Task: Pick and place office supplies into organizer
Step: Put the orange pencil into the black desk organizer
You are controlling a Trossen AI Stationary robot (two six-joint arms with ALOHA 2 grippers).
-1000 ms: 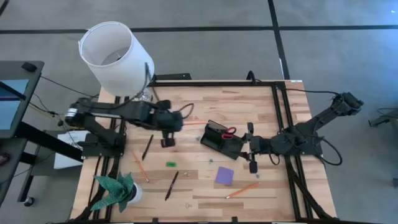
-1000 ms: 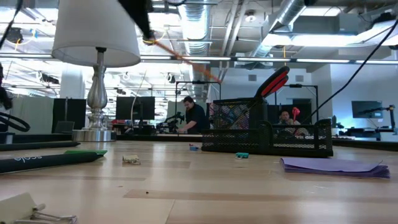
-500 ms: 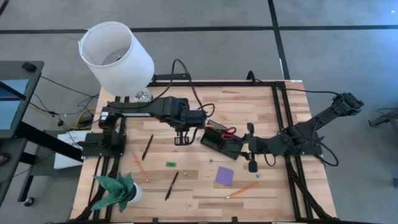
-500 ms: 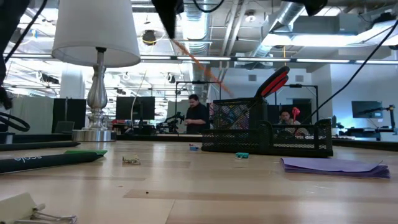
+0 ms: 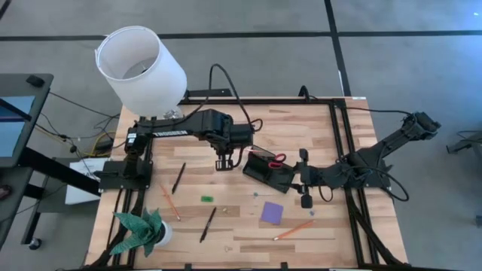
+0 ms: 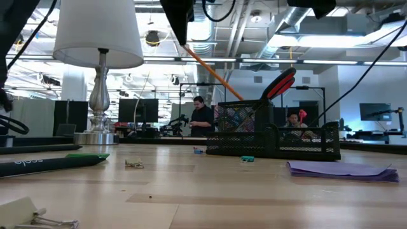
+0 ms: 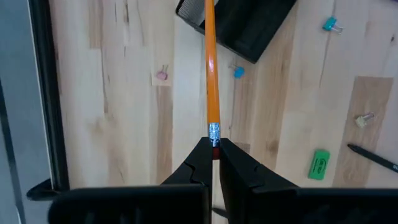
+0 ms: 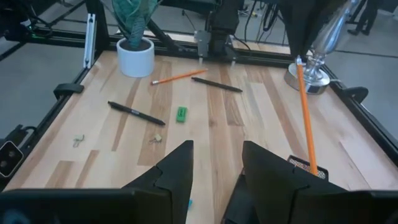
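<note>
Since earlier, left gripper [image 7: 213,151] (clenched on 1 orange pencil [image 7: 210,68]) has swung toward the organizer [image 5: 269,171].

Three orange pencils [image 5: 170,202], two black pens [image 5: 178,178], one purple note pad [image 5: 272,212], one scissors [image 5: 276,159].

I see the organizer [image 5: 268,170], a black mesh tray, lying angled at mid-bench with red-handled scissors [image 5: 276,159] standing in its back section. An orange pencil [image 7: 211,74] slants down toward it, held at its eraser end. A purple note pad [image 5: 272,212], two black pens [image 5: 208,223] and further pencils [image 5: 294,229] lie loose nearby.
</note>
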